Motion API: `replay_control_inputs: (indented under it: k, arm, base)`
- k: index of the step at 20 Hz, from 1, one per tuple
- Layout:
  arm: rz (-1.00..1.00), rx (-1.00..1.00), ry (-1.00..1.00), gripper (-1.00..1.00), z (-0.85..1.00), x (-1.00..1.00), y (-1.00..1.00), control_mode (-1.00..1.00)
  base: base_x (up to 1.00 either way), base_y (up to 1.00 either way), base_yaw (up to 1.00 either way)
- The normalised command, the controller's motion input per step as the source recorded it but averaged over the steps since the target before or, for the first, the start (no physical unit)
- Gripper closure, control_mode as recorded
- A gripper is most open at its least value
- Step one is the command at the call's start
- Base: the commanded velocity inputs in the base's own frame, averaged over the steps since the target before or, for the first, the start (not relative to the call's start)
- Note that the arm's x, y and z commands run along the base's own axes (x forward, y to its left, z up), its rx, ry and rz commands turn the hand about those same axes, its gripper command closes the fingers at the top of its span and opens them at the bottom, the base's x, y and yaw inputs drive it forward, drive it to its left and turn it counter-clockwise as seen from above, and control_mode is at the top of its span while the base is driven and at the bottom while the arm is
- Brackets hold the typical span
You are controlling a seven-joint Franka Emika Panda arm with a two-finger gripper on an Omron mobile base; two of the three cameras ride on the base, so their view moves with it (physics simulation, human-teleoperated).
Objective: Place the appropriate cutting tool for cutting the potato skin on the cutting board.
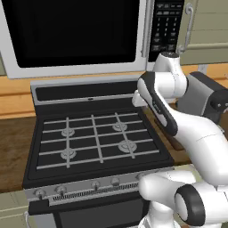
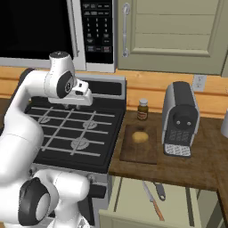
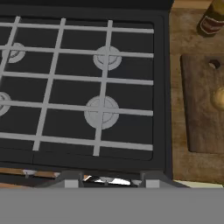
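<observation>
The dark brown cutting board lies on the counter right of the stove, with the small yellowish potato on it. In the hand view the cutting board is at the right, and the potato is cut by the right edge. My gripper hangs over the stove's front edge, well left of the board. Seen from the hand, the gripper is open, with its fingertips wide apart and nothing between them. An open drawer below the board holds a long orange-handled knife and a shorter grey tool.
A black gas stove with grey grates lies under the hand. A grey coffee machine stands right of the board and a small brown bottle behind it. A microwave and cabinet doors hang above.
</observation>
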Motion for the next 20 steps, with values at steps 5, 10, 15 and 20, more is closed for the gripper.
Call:
replay_control_inputs:
  k: [5,10,15,20]
  arm:
    - [0.0,0.0,-0.12,-1.0,0.0,-0.64,-0.08,-1.0]
    - [0.0,-0.1,-0.16,-1.0,-0.54,-0.97,-0.61,-1.0]
    - [0.0,-0.04,-0.15,-1.0,-0.53,-1.0,-0.96,-1.0]
    - [0.0,0.0,-0.02,-1.0,0.0,-0.58,-1.0,-1.0]
  base:
    - [0.0,0.0,0.0]
    - [0.0,0.0,0.0]
    - [0.0,0.0,0.0]
    - [0.0,0.0,0.0]
